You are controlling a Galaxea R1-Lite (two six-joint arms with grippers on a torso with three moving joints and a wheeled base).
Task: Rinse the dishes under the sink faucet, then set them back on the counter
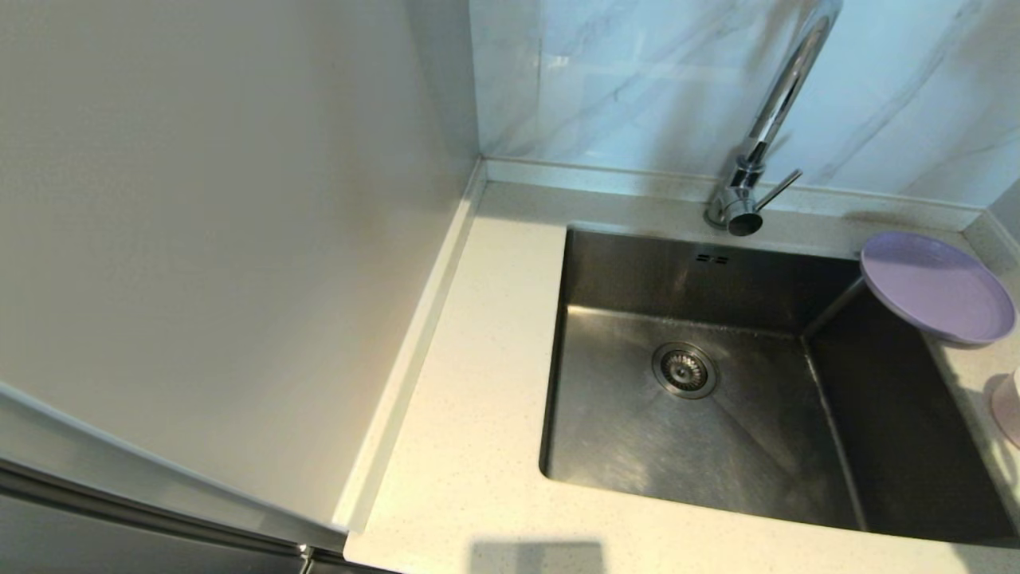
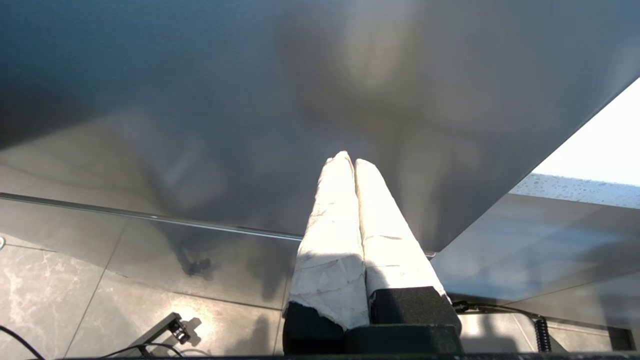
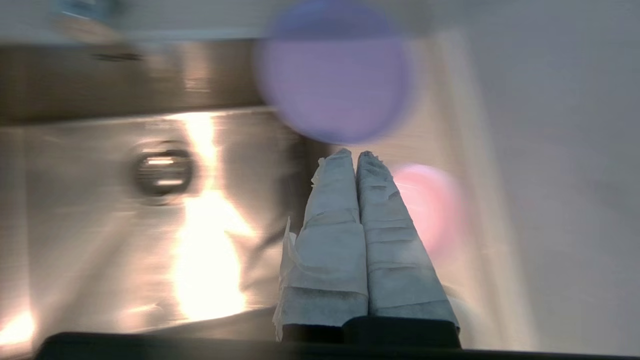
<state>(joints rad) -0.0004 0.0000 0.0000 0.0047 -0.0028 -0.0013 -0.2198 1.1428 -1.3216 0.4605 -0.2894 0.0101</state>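
The lavender plate [image 1: 939, 285] rests on the counter [image 1: 478, 446] at the sink's far right corner, its rim overhanging the basin. Only an edge of the pale pink bowl [image 1: 1010, 405] shows at the head view's right border. The steel sink [image 1: 685, 446] holds no dish, with its drain strainer [image 1: 684, 370] bare. Behind it stands the chrome faucet [image 1: 765, 135], lever [image 1: 777, 191] pointing right. Neither arm appears in the head view. My right gripper [image 3: 354, 154] is shut and holds nothing, above the sink's right side, the plate [image 3: 336, 75] and the bowl [image 3: 430, 210] beyond it. My left gripper [image 2: 349, 160] is shut, parked above counter height.
A tall pale cabinet side [image 1: 199, 239] walls the counter's left. The marble wall [image 1: 637, 80] rises behind the faucet. The left wrist view shows a grey cabinet front [image 2: 250, 100] and tiled floor [image 2: 75, 300] with cables.
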